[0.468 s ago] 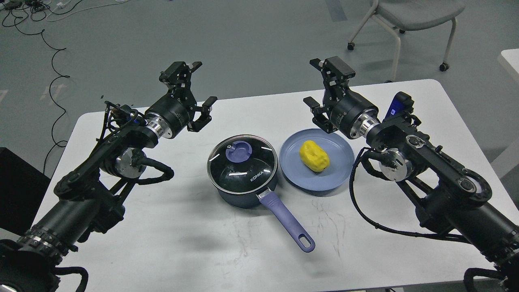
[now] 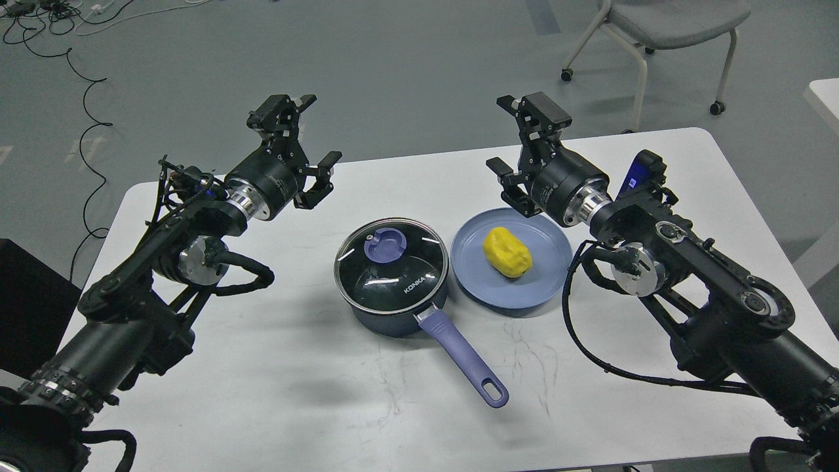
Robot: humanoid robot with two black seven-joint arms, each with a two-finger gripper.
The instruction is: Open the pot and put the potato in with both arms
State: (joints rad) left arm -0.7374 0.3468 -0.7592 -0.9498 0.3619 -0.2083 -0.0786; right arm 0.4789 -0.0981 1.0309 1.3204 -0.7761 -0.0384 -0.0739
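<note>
Flanking lidded pot [image 2: 392,275], potato [image 2: 507,252] on plate [image 2: 549,286], chair [image 2: 662,26] behind

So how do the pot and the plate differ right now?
The pot is deep-walled and dark navy; the plate is flat, shallow and lighter blue. The pot is shut under its glass lid, while the plate lies open with the potato resting on it. The pot has a long purple handle pointing toward the near edge; the plate has none. Both are round, sit side by side on the white table, and neither hand touches them.
</note>
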